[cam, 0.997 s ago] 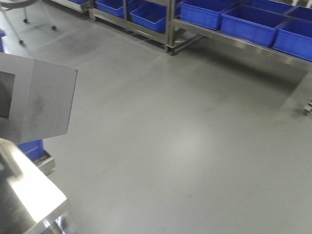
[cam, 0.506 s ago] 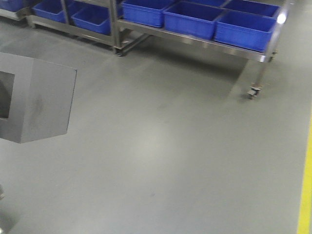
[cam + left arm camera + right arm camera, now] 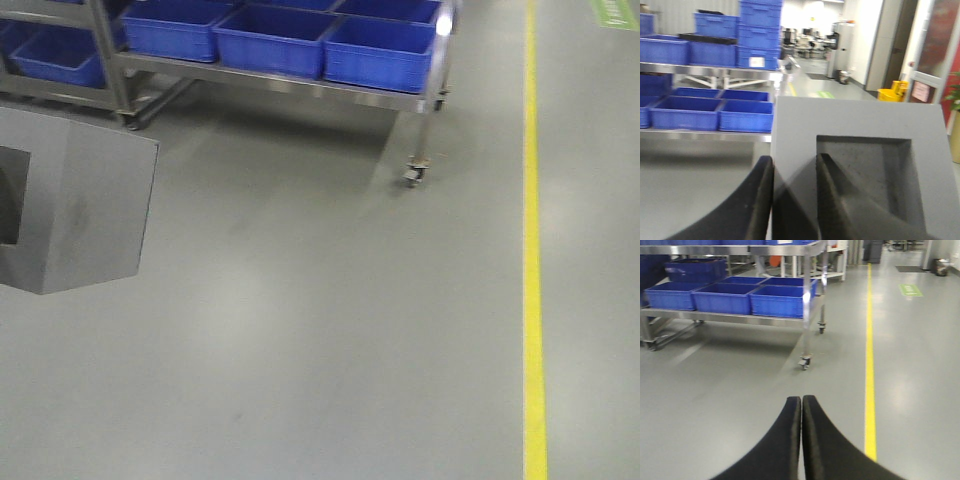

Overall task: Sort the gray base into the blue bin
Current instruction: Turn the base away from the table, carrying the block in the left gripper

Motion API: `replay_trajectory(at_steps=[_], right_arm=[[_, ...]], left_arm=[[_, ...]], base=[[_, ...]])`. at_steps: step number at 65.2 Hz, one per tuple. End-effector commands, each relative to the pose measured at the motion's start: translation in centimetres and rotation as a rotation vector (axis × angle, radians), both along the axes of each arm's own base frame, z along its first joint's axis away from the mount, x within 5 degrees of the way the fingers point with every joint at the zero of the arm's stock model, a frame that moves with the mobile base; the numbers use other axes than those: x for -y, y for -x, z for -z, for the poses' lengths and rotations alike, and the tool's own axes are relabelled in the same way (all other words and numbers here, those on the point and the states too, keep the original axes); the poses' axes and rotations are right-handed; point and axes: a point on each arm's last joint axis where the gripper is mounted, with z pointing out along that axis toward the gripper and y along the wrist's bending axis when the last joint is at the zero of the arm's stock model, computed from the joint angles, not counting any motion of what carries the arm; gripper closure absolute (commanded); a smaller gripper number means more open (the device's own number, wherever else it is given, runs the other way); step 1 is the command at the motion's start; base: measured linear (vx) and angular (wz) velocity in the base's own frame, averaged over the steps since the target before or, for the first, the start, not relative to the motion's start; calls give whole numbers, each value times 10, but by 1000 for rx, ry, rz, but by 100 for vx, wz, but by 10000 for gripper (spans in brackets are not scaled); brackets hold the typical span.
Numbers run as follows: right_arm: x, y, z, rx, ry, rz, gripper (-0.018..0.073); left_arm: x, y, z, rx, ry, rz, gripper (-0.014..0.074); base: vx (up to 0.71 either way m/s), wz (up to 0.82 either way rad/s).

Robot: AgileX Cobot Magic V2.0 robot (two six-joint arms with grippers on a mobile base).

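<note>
The gray base (image 3: 795,125) fills the lower right of the left wrist view, its square recessed window facing the camera. My left gripper (image 3: 795,159) is shut on its wall, with one finger outside and the other inside the window. In the front view the gray base (image 3: 90,210) hangs at the left edge, above the floor. Blue bins (image 3: 270,40) sit in a row on a steel rack at the top left, also seen as blue bins (image 3: 685,112) and blue bins (image 3: 722,297) in the wrist views. My right gripper (image 3: 801,398) is shut and holds nothing, over bare floor.
The steel rack stands on casters (image 3: 413,175), with more blue crates stacked on its upper shelves (image 3: 760,30). A yellow floor line (image 3: 532,250) runs front to back on the right. Gray floor lies between me and the rack.
The whole view has swung right: the rack and bins slid from upper right to upper left, and the yellow line came into sight. The gray base keeps its place in the left gripper.
</note>
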Motion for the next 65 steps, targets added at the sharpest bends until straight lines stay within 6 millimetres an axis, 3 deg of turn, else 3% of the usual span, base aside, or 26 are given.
replay_trajectory(at_steps=[1,34,65], right_arm=[[0,-1,-6,69,20,2,564],[0,-1,-6,69,20,2,564],[0,-1,-6,69,20,2,564]], left_arm=[[-2,2,-20,120,68,-8,603],[-2,2,-20,119,67,-8,603],[-2,2,-20,119,67,-8,603]], base=[[10,-44],[15,-36],[25,-14]])
